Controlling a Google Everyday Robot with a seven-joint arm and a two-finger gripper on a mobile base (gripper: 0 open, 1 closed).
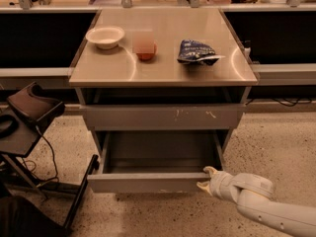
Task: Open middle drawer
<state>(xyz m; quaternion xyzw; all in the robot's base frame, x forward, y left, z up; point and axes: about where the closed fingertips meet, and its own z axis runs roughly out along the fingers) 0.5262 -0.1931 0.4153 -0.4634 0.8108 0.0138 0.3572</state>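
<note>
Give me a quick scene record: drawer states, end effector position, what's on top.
middle drawer: pulled out toward the camera, interior exposed
upper drawer: shut, pale scratches on its front
end effector: at the right end of the middle drawer's front, low right of the view
countertop: bowl at left, apple in the middle, snack bag at right
task status: middle drawer looks open
</note>
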